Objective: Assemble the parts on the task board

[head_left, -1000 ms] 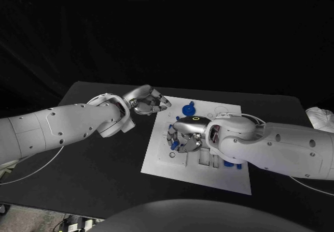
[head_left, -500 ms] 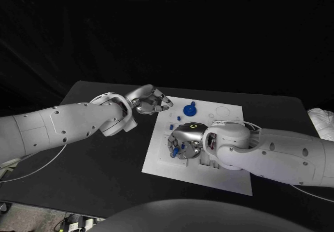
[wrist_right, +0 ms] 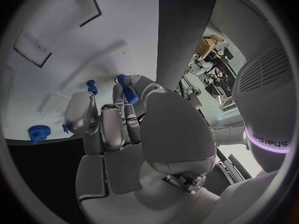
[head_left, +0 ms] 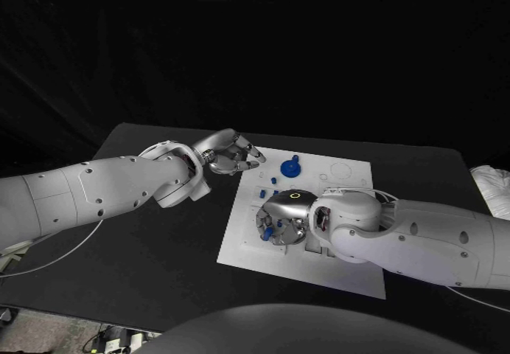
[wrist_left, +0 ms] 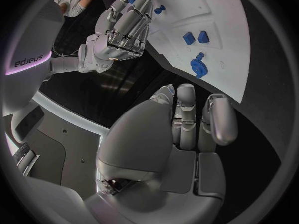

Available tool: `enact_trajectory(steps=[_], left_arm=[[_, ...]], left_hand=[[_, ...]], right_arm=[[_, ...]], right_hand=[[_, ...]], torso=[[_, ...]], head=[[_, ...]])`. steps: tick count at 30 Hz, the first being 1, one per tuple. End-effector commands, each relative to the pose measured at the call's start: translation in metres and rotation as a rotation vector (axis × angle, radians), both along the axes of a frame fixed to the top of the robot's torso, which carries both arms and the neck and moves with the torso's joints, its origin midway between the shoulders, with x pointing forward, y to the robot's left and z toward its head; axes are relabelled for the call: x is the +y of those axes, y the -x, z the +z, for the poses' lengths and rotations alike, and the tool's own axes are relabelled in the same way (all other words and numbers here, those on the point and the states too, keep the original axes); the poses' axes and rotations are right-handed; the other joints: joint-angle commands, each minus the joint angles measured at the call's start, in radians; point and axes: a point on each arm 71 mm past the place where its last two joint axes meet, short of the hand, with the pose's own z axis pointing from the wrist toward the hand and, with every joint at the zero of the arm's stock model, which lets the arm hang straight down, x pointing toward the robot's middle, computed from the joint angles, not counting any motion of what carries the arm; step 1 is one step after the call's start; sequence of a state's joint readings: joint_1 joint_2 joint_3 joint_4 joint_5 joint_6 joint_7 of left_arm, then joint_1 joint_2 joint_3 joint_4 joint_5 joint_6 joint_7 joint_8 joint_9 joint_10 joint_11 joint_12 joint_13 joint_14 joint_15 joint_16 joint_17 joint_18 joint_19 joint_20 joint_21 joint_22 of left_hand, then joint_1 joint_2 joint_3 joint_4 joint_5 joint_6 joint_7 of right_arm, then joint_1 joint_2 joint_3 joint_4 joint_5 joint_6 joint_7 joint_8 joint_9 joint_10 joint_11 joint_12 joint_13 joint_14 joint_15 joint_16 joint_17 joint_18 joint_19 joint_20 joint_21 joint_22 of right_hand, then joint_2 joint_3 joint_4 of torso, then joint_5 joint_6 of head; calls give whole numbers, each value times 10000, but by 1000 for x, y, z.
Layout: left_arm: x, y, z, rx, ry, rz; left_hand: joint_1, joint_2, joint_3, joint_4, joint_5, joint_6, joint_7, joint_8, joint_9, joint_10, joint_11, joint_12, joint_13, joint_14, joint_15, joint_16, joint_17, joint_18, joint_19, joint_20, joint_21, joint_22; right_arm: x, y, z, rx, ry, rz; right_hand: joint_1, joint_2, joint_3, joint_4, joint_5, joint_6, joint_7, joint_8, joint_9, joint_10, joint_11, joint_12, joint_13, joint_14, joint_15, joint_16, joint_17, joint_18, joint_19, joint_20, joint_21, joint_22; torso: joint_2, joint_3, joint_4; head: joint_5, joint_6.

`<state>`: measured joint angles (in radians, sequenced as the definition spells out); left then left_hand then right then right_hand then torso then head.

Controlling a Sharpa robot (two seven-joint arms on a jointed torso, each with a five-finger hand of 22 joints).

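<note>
Right hand (head_left: 281, 217): low over the white board (head_left: 242, 247), pinching a blue peg (wrist_right: 129, 94). Left hand (head_left: 228, 153): partly open, holding nothing, beside the board's far corner. Blue gear (head_left: 289, 168): on board.

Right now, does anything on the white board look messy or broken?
Nothing stands out. The task board lies flat on the black table, and the blue parts look whole. The right hand is down over some of them.
</note>
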<state>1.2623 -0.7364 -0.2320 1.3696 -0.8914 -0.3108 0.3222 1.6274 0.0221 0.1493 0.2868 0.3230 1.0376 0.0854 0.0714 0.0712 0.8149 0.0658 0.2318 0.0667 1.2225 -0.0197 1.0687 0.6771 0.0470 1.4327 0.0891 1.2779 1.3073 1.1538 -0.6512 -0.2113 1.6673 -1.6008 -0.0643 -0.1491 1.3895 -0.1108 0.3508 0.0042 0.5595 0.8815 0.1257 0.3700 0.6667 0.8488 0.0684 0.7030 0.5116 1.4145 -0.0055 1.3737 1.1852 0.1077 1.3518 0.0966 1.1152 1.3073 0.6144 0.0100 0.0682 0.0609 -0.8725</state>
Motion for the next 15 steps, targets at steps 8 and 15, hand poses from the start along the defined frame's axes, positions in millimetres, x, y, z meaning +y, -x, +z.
enact_trajectory(steps=[8, 15], left_arm=[[-3, 1, -1, 125, -19, -162], [-3, 0, -2, 194, -52, -176]], left_hand=[[48, -25, 57, 19, 32, 11, 49, 11, 3, 58, 30, -53, -8, -41, -4, -67, -8, 183, -74, 2, -69, 1770], [54, -26, 71, 19, 35, 9, 52, 9, 2, 60, 35, -55, -8, -44, -2, -68, -11, 184, -77, 3, -76, 1769]], right_arm=[[1, 0, 0, -477, 28, 87], [2, 0, -1, -656, 74, 150]], right_hand=[[-91, 14, 81, -27, -34, -41, 50, -62, -2, -95, -6, -74, 1, -75, 16, -41, -21, -95, -67, 34, -81, 1332], [-54, 13, 150, -105, 40, -30, 51, -90, -12, -132, -3, -113, 1, -94, 18, -62, -53, -80, -99, 40, -136, 1317]], torso=[[0, 1, -1], [-3, 0, 0]], head=[[33, -1], [29, -1]])
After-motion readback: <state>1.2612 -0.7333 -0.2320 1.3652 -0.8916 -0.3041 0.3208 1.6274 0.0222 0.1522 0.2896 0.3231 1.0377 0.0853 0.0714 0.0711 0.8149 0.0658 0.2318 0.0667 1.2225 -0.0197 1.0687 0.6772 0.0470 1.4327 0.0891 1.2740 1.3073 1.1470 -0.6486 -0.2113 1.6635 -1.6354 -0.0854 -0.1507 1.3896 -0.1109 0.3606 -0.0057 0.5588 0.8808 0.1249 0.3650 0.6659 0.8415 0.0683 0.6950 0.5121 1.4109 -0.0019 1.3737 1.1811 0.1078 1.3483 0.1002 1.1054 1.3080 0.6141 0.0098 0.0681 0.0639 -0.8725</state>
